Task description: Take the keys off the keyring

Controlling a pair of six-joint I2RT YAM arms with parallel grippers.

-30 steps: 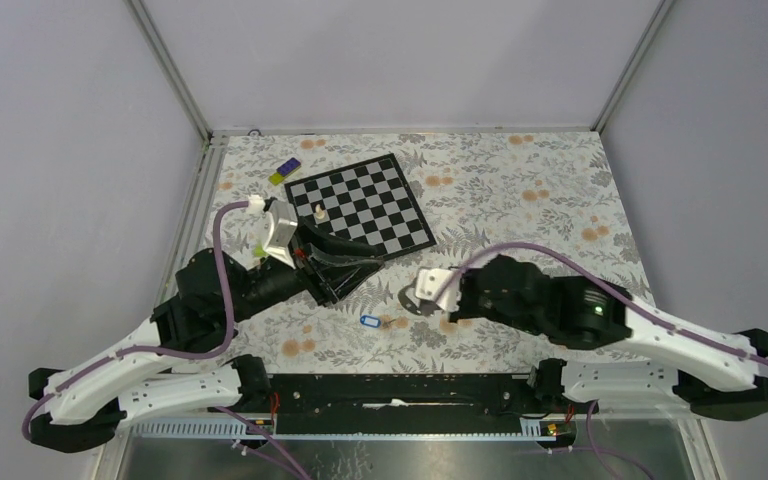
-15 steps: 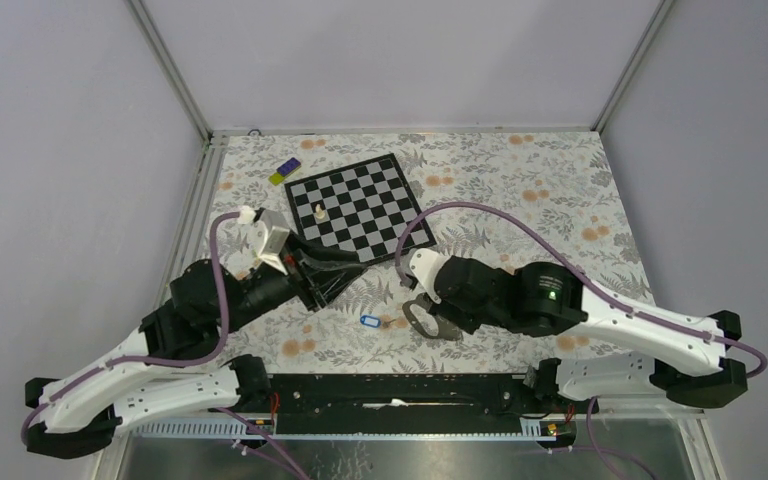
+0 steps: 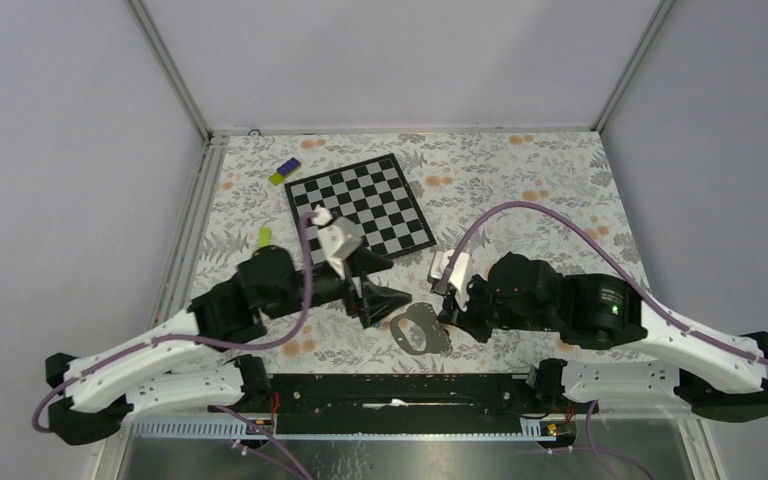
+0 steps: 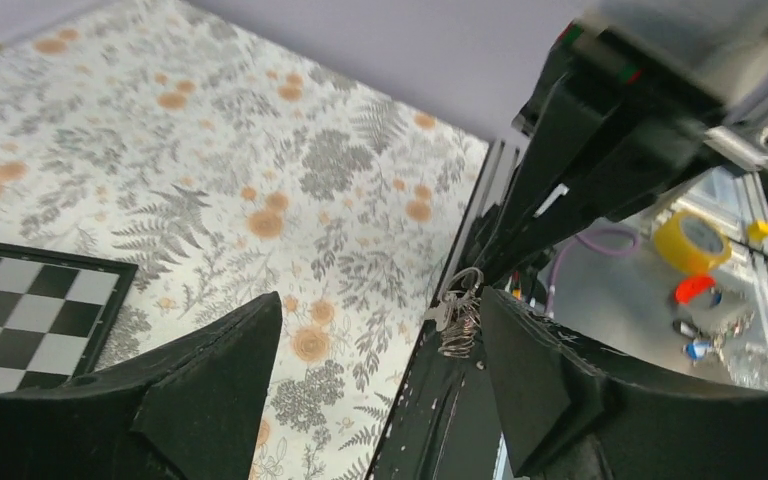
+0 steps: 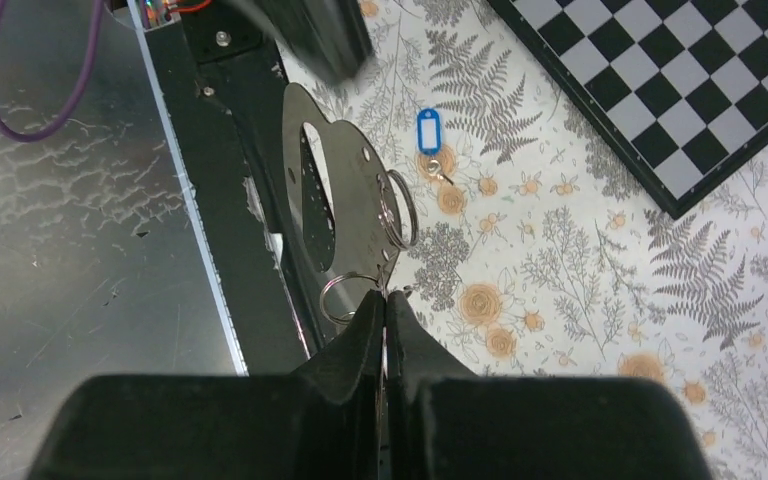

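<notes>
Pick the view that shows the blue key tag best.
Right wrist view: the blue tag lies unobstructed on the floral cloth, white label up. Neither the top view nor the left wrist view shows it.

In view are one black-and-white checkered chessboard (image 3: pixel 360 205), one small blue plastic tag with a white label (image 5: pixel 428 130) and one flat grey metal plate with an oval cut-out (image 5: pixel 360 220). The plate carries two thin silvery wire rings (image 5: pixel 401 208). There is also one small purple-and-yellow block (image 3: pixel 284 172).
</notes>
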